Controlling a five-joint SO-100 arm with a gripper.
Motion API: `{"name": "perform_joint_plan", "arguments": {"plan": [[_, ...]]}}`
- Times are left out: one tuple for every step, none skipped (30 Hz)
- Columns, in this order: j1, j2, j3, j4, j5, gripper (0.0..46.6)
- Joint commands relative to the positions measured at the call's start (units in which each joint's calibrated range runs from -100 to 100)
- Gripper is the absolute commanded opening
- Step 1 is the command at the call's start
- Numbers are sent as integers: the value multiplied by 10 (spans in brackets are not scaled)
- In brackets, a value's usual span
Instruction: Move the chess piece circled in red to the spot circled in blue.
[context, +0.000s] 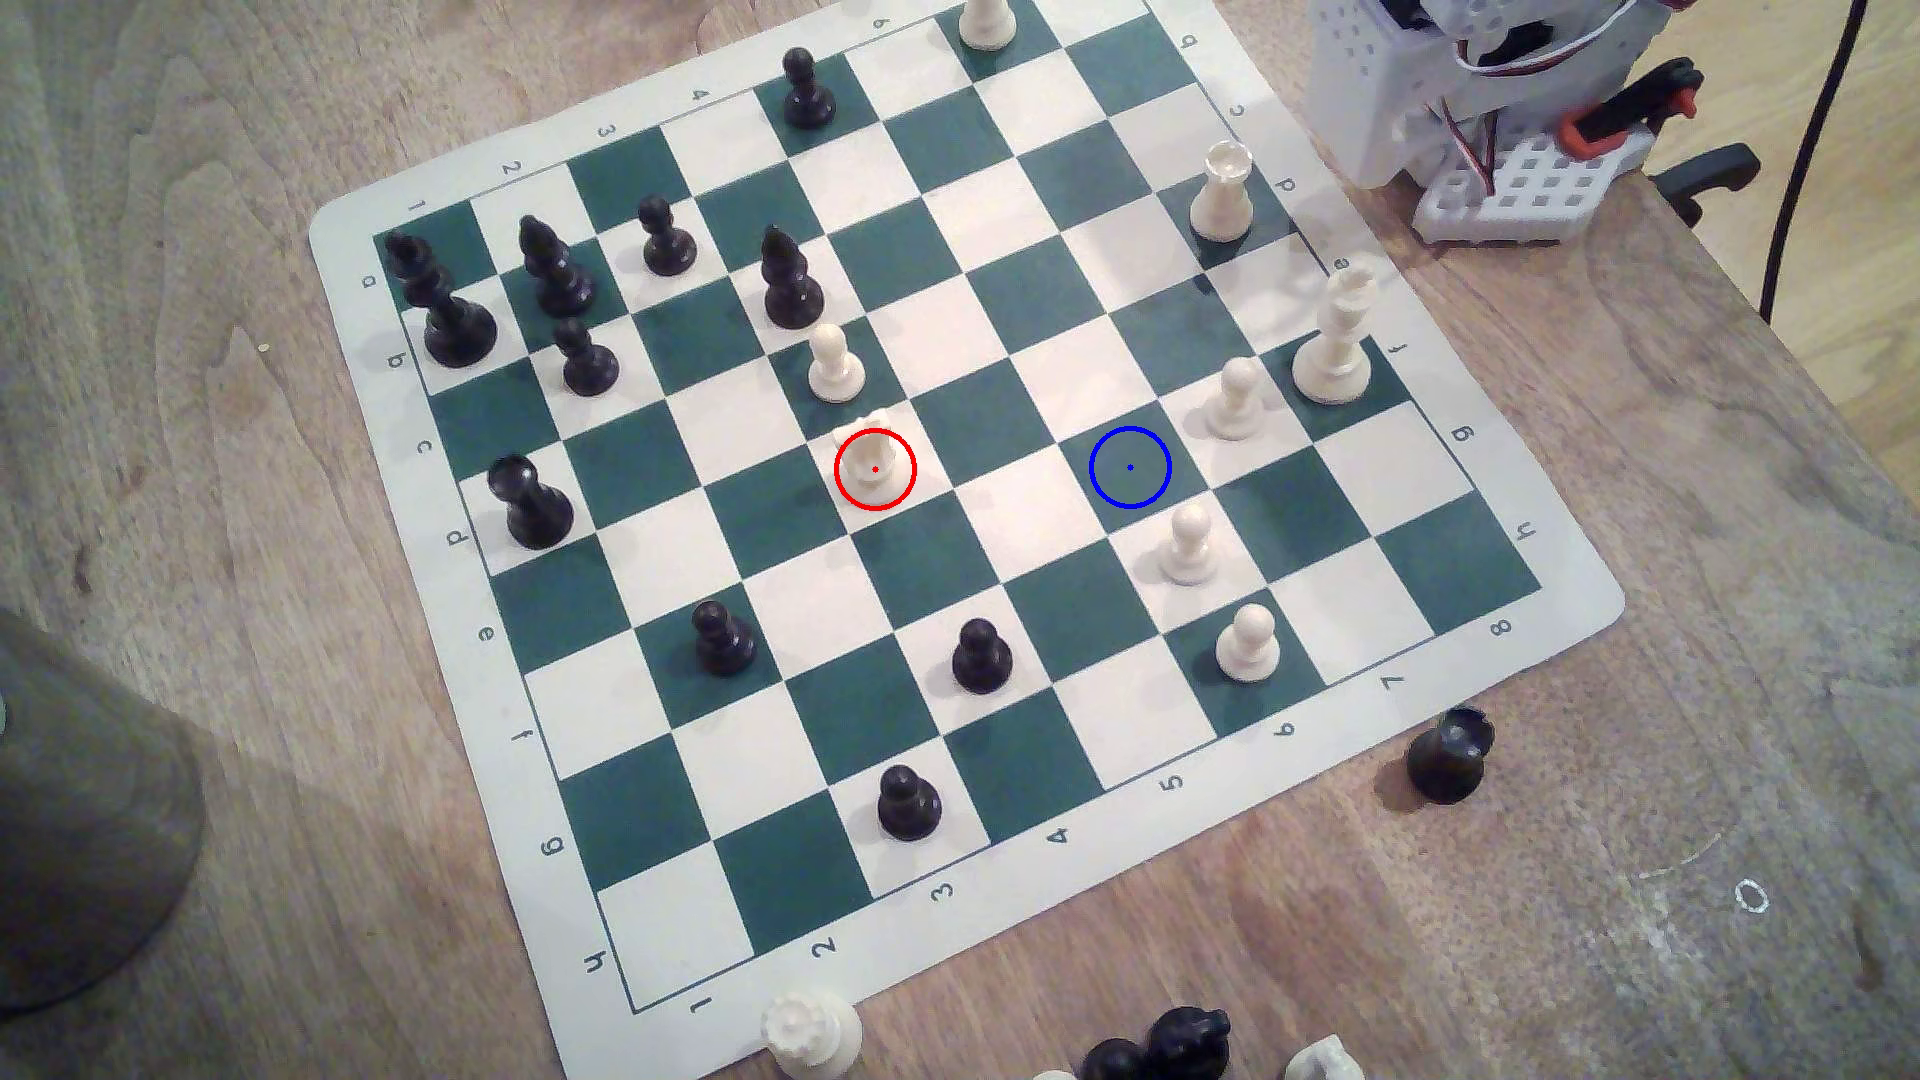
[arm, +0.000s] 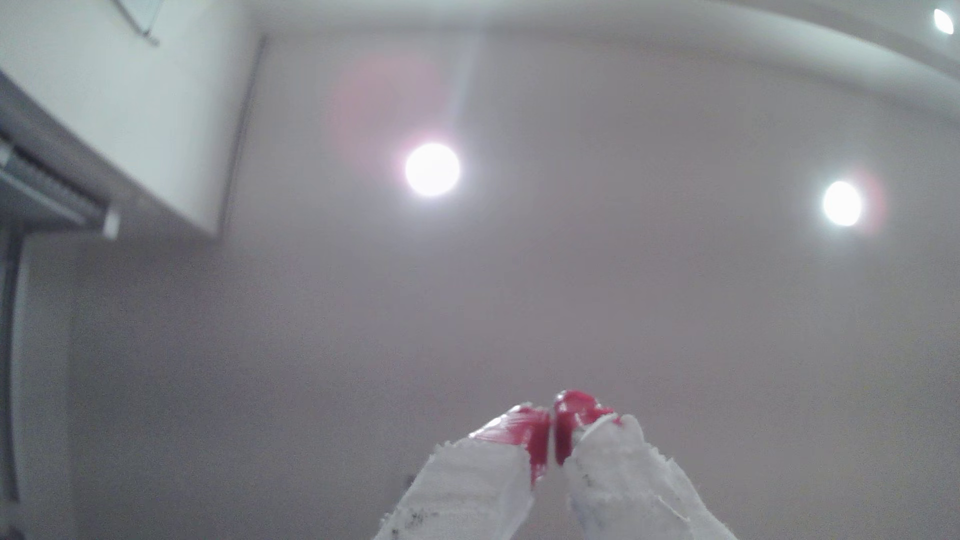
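The chess piece, squat and cream-white with a notched top, stands inside the red ring on a white square near the middle of the green-and-white board. The spot is a bare dark green square with a blue ring and dot, two squares toward the exterior view's right. In the wrist view my gripper points up at a ceiling. Its white-wrapped fingers with red tips are pressed together, shut, with nothing between them. The arm's white base sits off the board's far right corner.
Cream pawns stand close to the spot and the ringed piece. Black pieces crowd the board's left side. Captured pieces lie on the wooden table by the near edge. A grey object stands at the left.
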Motion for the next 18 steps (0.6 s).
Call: {"name": "perform_joint_plan", "arguments": {"plan": [[-33, 1, 8, 45, 4, 2], [-36, 1, 8, 63, 4, 2], [-37, 1, 8, 84, 4, 2], [-38, 1, 7, 107, 4, 2], [-42, 1, -3, 158, 4, 2], [-42, 1, -9, 187, 4, 2], [-42, 1, -14, 208, 4, 2], [-42, 1, -21, 237, 4, 2], [-44, 1, -31, 265, 4, 2], [-47, 1, -54, 311, 4, 2], [-51, 1, -67, 337, 4, 2], [-52, 1, -78, 359, 4, 2], [-53, 1, -91, 387, 4, 2], [-55, 1, -114, 450, 4, 2], [-57, 1, -123, 483, 3, 2], [-58, 1, -131, 516, 2, 2], [-61, 1, -136, 539, 2, 2], [-65, 1, -145, 597, 1, 2]]}}
